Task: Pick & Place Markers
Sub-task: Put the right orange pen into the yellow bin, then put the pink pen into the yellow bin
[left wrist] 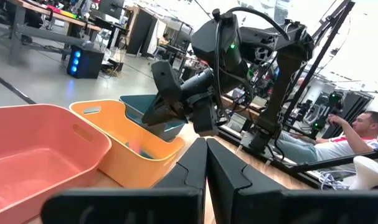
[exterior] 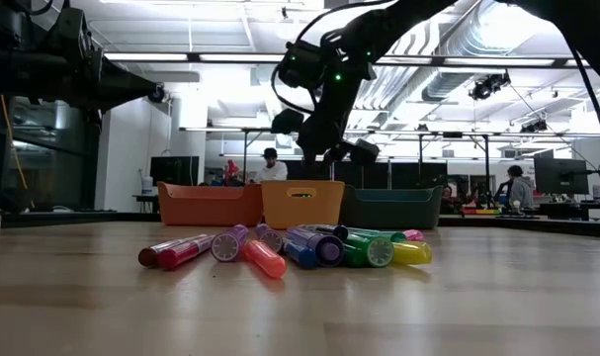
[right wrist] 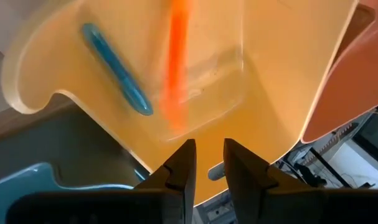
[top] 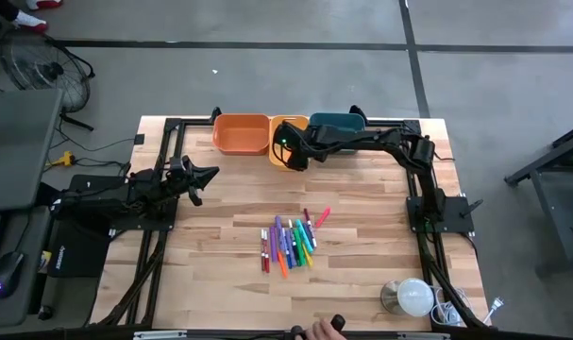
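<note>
Several markers (top: 291,244) in red, purple, blue, green, orange and yellow lie in a heap (exterior: 290,247) on the wooden table, with a pink one (top: 321,216) slightly apart. My right gripper (right wrist: 206,165) hangs over the yellow bin (top: 286,129), tilted down, open, with nothing between its fingers. Inside that bin (right wrist: 282,74) a blue marker (right wrist: 114,68) lies on the floor, and an orange marker (right wrist: 176,68) shows as a blurred streak below the fingers. My left gripper (left wrist: 206,146) is shut and waits at the table's left side (top: 206,175).
An orange bin (top: 241,134) stands left of the yellow one and a teal bin (top: 338,123) right of it, all along the table's far edge. A white round object (top: 413,297) sits at the near right corner. A person's hand (top: 324,329) shows at the near edge.
</note>
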Robot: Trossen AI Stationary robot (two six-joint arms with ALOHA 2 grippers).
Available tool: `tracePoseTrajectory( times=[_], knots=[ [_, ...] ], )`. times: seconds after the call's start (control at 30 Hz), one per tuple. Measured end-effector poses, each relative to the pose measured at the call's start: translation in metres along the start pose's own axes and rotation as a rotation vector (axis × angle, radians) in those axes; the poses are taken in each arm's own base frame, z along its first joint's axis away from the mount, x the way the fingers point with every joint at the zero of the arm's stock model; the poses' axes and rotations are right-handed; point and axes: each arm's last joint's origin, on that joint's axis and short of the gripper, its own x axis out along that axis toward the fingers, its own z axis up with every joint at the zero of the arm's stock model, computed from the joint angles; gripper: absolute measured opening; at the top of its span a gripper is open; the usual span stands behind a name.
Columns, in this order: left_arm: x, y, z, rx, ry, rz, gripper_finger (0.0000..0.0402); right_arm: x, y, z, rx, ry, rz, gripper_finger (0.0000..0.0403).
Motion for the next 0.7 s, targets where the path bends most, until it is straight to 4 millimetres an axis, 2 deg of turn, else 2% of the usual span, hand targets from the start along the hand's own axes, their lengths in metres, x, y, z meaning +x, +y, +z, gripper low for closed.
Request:
tracePoseTrajectory(
  times=[0.2, 0.3, 0.47, 0.7],
  knots=[
    [0.0, 0.0, 0.0, 0.0, 0.0, 0.0, 0.0003, 0.0, 0.0, 0.0, 0.025, 0.01, -0.001, 0.0071],
    [0.0, 0.0, 0.0, 0.0, 0.0, 0.0, 0.0003, -0.003, -0.003, 0.003, 0.075, 0.088, -0.027, 0.0071],
    [0.0, 0.0, 0.0, 0.0, 0.0, 0.0, 0.0003, -0.012, -0.006, 0.014, 0.27, 0.261, -0.087, 0.0071],
    [0.0, 0.0, 0.0, 0.0, 0.0, 0.0, 0.0003, -0.03, -0.007, 0.036, 0.594, 0.336, -0.197, 0.0071]
  ],
)
